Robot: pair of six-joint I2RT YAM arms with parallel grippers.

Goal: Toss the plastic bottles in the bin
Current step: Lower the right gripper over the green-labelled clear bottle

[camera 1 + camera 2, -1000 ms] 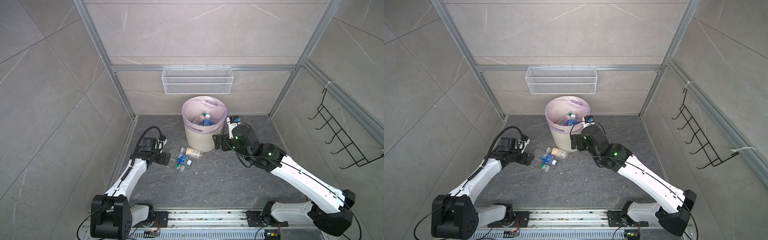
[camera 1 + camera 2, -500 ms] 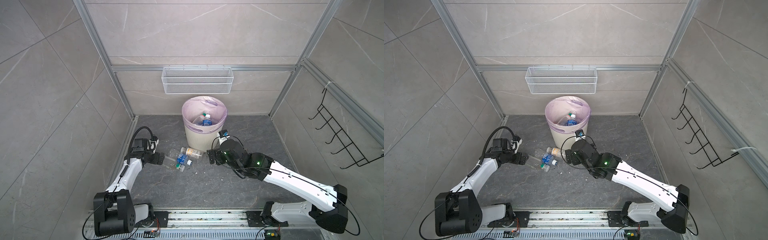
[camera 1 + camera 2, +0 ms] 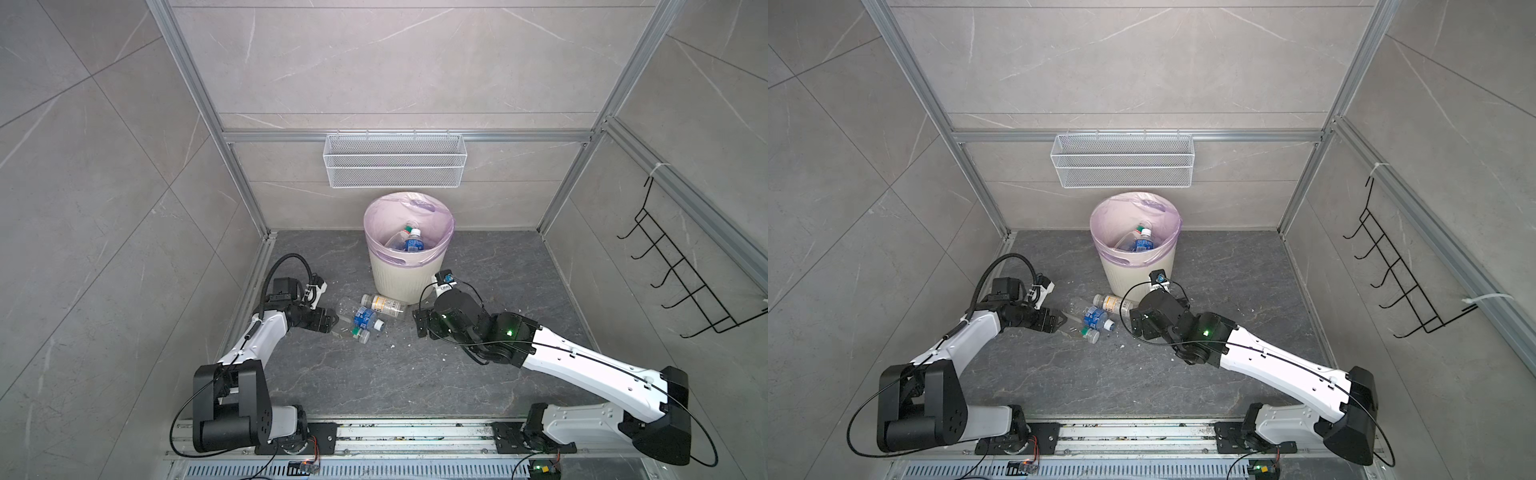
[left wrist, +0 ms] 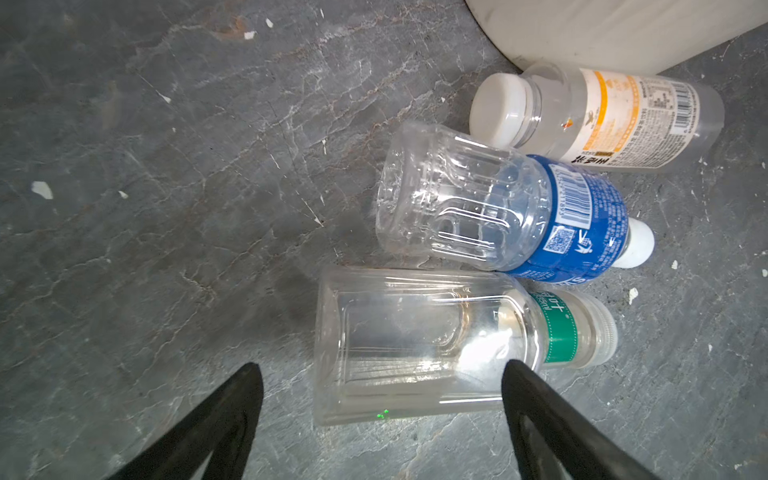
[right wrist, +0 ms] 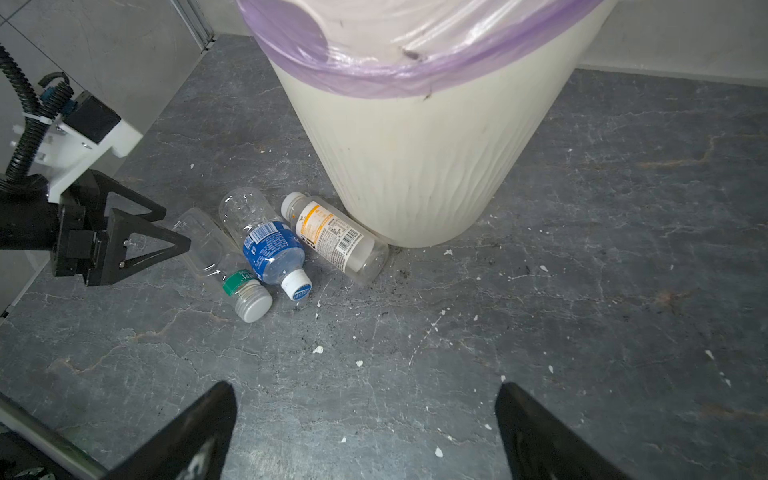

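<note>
Straddling green-banded bottle (image 4: 415,345), left jaws wide; right jaws empty.

The bin (image 3: 1136,282) is standing at 12 o'clock on the dark tabletop (image 3: 1225,270), its lilac liner folding over the rim. The bottles inside it (image 3: 1144,243) are showing a blue label and a white cap. Three more are lying close together at the bin's 7 o'clock: an orange-labelled bottle (image 3: 1115,303) against the bin's foot, then a blue-labelled bottle (image 3: 1095,316), and a green-banded bottle (image 3: 1088,333) outermost. The left hand (image 3: 1061,321) is sitting low at their 9 o'clock, pointing at them. The right hand (image 3: 1133,323) is sitting at their 3 o'clock. A wire basket (image 3: 1123,162) is hanging on the back wall.
</note>
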